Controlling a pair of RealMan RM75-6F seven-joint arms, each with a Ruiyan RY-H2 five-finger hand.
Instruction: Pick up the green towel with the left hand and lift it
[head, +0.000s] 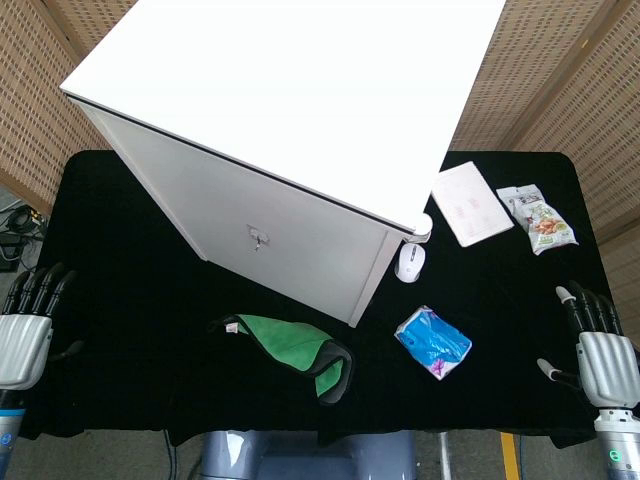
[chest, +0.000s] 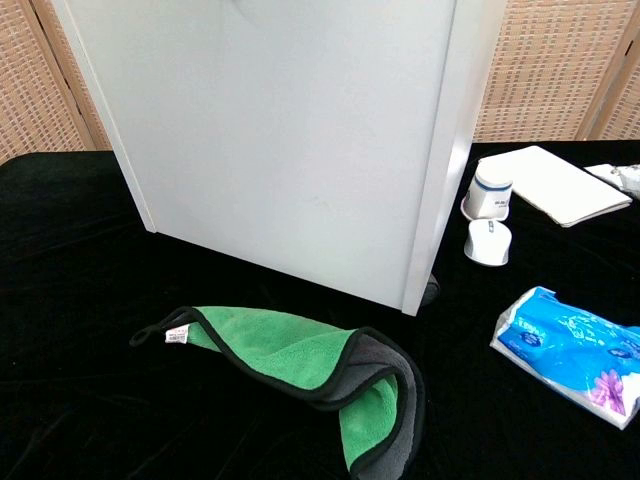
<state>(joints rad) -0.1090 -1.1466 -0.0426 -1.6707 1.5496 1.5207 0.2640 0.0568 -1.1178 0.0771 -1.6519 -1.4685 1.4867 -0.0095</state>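
The green towel (head: 293, 346) lies crumpled on the black table near its front edge, with a grey underside folded up at its right end and a dark trim. The chest view shows the green towel (chest: 290, 348) close up, a small white tag at its left tip. My left hand (head: 27, 326) hangs at the table's left edge, fingers extended and apart, holding nothing, well left of the towel. At the right edge my right hand (head: 598, 345) also has its fingers spread and is empty. Neither hand appears in the chest view.
A large white cabinet (head: 290, 140) stands behind the towel. To its right are a white mouse (head: 410, 262), a blue tissue pack (head: 433, 342), a white notebook (head: 471, 203), a snack bag (head: 537, 218) and a small white jar (chest: 491, 192).
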